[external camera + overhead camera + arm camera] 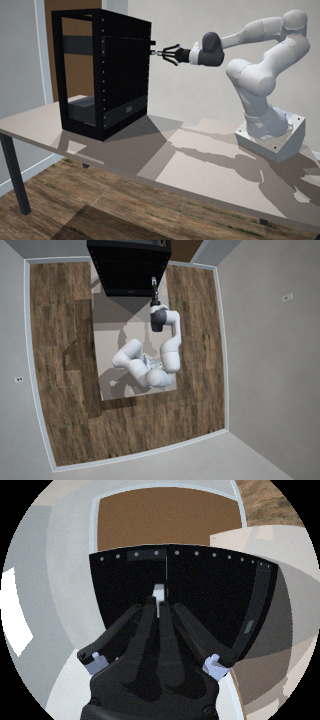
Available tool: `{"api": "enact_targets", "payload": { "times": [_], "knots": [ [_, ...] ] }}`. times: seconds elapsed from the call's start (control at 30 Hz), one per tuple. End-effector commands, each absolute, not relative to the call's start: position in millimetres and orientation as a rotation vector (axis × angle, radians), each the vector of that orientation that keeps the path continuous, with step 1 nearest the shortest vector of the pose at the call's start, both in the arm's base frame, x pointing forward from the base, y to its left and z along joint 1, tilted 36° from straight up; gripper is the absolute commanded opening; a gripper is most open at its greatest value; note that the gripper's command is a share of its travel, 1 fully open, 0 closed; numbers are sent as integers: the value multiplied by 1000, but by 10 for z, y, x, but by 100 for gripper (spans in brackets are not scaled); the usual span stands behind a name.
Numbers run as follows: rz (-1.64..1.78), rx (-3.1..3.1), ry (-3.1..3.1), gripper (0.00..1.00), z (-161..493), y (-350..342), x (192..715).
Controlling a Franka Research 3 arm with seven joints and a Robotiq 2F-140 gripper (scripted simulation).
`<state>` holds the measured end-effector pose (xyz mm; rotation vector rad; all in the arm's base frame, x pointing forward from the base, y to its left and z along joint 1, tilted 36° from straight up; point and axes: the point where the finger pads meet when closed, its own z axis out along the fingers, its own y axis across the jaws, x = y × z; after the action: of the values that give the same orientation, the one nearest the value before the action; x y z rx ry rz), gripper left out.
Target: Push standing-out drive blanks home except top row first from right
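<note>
Just ahead of the closed jaws [154,280] [156,53], the rack [129,247] [97,77] [117,572].

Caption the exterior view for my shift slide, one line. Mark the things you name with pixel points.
Closed claw [154,279] [158,53] [159,591] at the front of the black rack [129,292] [98,77] [215,585], below a protruding dark piece [153,42].

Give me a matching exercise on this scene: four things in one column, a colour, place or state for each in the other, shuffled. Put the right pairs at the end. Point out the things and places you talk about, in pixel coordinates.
Things
1. gripper [154,279] [155,53] [159,591]
2. rack [129,247] [97,77] [187,553]
3. brown panel [184,250] [72,5] [165,520]
4. floor [193,395] [129,206] [272,505]

Descriptions
A. upright behind the rack, seen through its open side
B. wood-patterned, below the table [108,340] [201,178] [300,560]
C. shut, its fingertips at the rack's front
D. black, standing on the table

Right pairs: 1-C, 2-D, 3-A, 4-B
</note>
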<state>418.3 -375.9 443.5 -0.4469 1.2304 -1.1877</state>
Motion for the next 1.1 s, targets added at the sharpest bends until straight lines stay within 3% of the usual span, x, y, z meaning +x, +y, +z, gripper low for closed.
{"api": "enact_targets", "payload": {
  "times": [0.0,1.07],
  "knots": [
    [-1187,-447,1230,0,4429,-3752,4190],
    [-1187,-447,1230,0,4464,-3789,4276]
  ]
}}
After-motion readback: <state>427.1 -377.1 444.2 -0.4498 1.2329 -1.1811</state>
